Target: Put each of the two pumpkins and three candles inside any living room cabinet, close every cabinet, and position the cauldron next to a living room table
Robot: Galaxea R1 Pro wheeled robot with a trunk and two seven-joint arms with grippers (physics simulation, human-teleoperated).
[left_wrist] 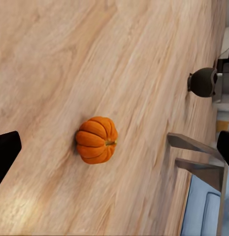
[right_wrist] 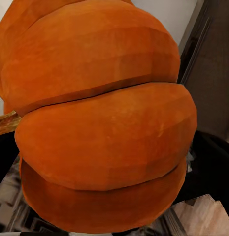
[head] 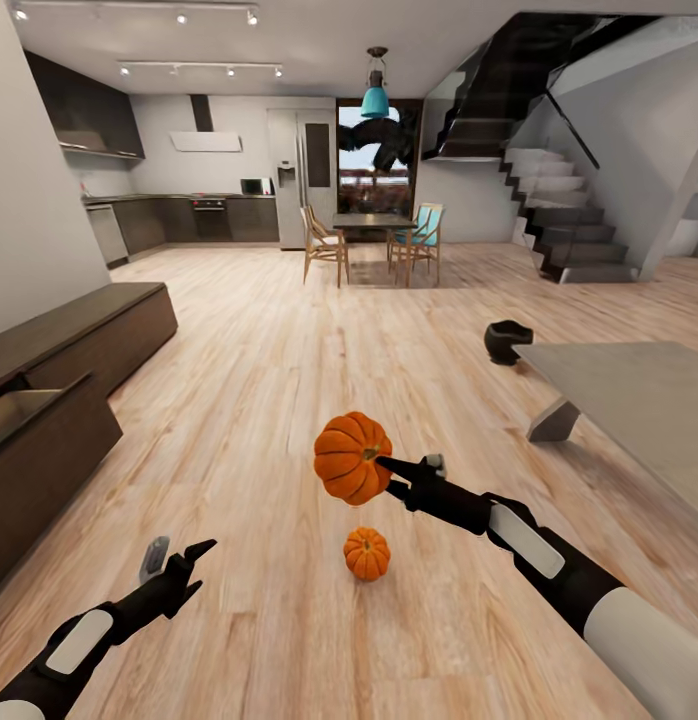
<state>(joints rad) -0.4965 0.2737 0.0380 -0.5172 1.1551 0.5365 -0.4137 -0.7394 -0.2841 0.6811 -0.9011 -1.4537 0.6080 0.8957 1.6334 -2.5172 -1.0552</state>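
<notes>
Head view. Nearest my camera, the left end effector hovered over the wood-plank floor with its dark fingers spread apart and nothing between them. My right end effector reached in from the lower right and gripped the held pumpkin, which hung above the floor with a finger pressed against its stem side. Just below it in the picture, the second pumpkin sat on the floor, apart from both arms. At the left edge stood the cabinet, a long dark-brown unit with one drawer pulled out and its pale interior showing. At the right lay the counter, a low grey-topped coffee table on slanted legs, and the black cauldron rested on the floor just beyond its far corner. A dining set, a kitchen and a staircase filled the background.

Left wrist view. I saw the second pumpkin lying on the floor, well clear of the dark fingertips at the picture's edges, which stood wide apart. The cauldron sat near the grey slab legs of the counter.

Right wrist view. The held pumpkin pressed close against the lens, its orange ribs covering nearly everything. I could not make out the fingers themselves here.
</notes>
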